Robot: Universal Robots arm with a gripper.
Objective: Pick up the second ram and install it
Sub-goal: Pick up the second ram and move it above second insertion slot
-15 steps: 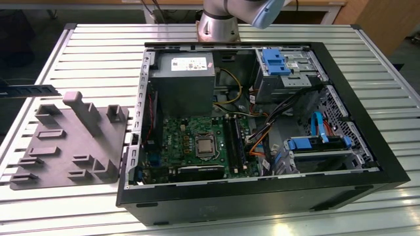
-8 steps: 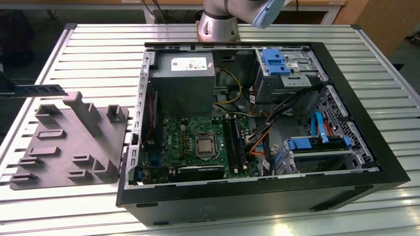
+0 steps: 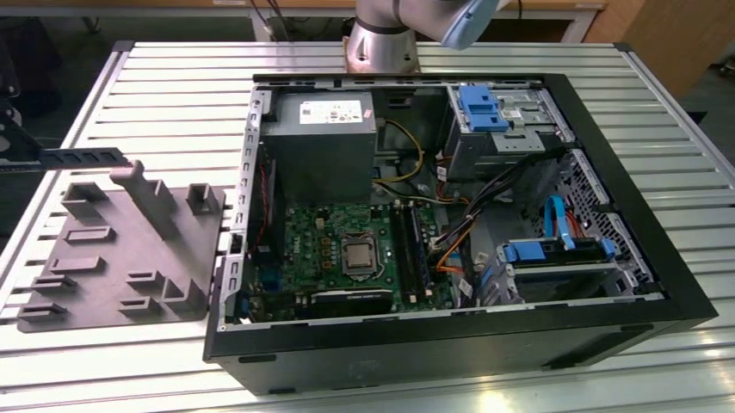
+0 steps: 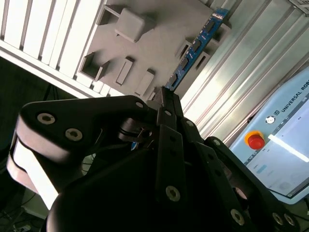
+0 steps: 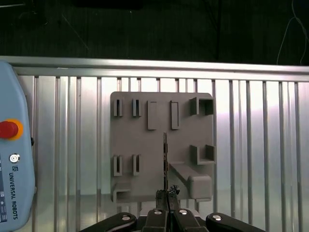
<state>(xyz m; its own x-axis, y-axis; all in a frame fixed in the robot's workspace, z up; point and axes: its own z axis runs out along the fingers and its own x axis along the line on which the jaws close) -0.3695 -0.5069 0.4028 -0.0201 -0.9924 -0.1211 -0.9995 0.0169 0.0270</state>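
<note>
On ext view's left I see grey tray (image 3: pixel 115 258) on worktop (image 3: pixel 172 86), open PC case (image 3: pixel 460 327) to its right. In second wrist view, gripper (image 4: pixel 164 93) jaws clamped on one end of second ram (image 4: pixel 195 47); rest sticks out past tips, over tray.

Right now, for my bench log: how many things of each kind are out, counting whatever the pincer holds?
second ram, held in the pincer: 1
grey tray: 1
open computer case: 1
teach pendant: 1
Total: 4
</note>
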